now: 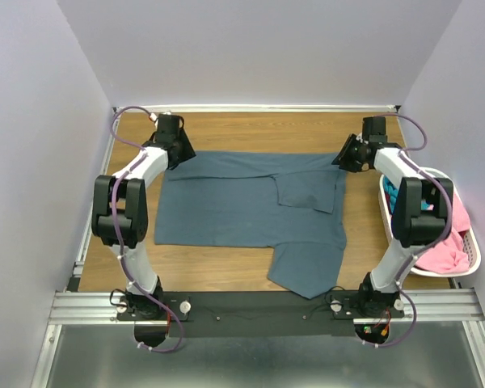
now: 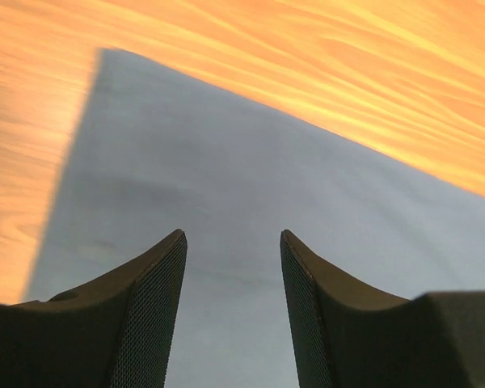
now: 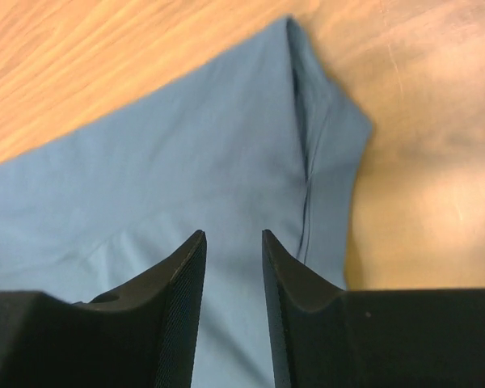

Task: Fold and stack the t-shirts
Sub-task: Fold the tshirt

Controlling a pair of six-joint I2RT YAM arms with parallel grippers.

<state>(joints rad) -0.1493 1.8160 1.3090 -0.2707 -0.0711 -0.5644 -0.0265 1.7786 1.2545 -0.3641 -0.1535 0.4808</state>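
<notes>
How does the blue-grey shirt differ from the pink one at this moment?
The blue-grey shirt lies spread out flat on the table; the pink shirt is bunched up in the white basket at the right. The left pincer and the right pincer hover open at the blue-grey shirt's far corners; no pincer is at the pink shirt. Both are plain cloth, and neither is folded up yet.

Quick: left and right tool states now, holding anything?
Left tool: open, holding nothing, above the blue-grey t-shirt.
Right tool: open, narrower gap, holding nothing.
</notes>
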